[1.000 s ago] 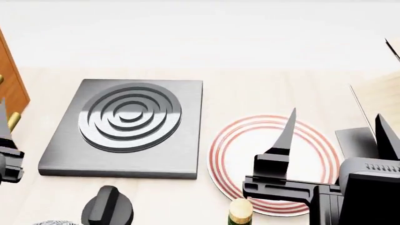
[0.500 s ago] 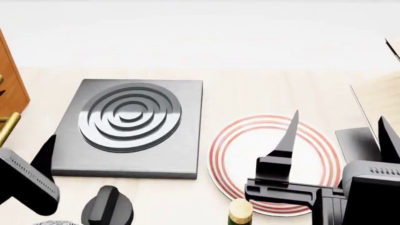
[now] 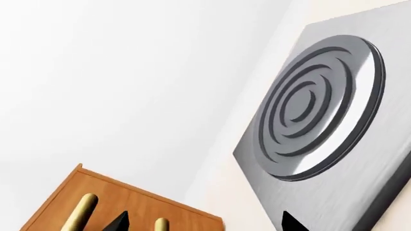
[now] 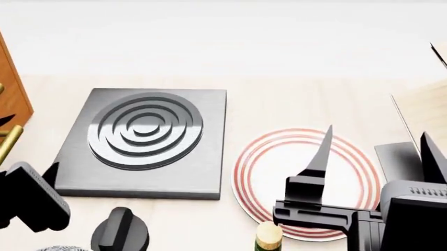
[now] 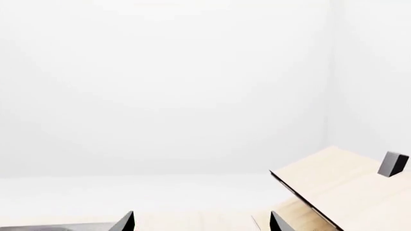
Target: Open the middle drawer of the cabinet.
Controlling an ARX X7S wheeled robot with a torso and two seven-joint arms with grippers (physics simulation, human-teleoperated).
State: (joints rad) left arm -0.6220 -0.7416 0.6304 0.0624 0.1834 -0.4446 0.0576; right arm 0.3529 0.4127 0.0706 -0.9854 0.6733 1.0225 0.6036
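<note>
At the left edge of the head view, the boxy orange-brown wooden cabinet (image 4: pixel 12 89) shows only as a narrow strip, with one brass bar handle (image 4: pixel 8 142) just below it, so I cannot tell from there which front is the middle drawer. In the left wrist view the cabinet shows two brass handles (image 3: pixel 82 211) near the two dark tips of the left tool (image 3: pixel 202 222); the tips stand apart, so this tool is spread and holds nothing. The main risk, I judge, is closing on the wrong handle, because the handles look alike and sit near each other; a second risk is that the tips slide off the round bar if they meet it at an angle. The left arm is low beside the flat grey square hotplate (image 4: pixel 143 141), above the pale wooden desk (image 4: pixel 293 104), with its wrist turned toward the cabinet. The right tool (image 4: pixel 377 141) hovers over the white round plate with red rings (image 4: pixel 262 172), its fingers spread and empty, well apart from the cabinet.
</note>
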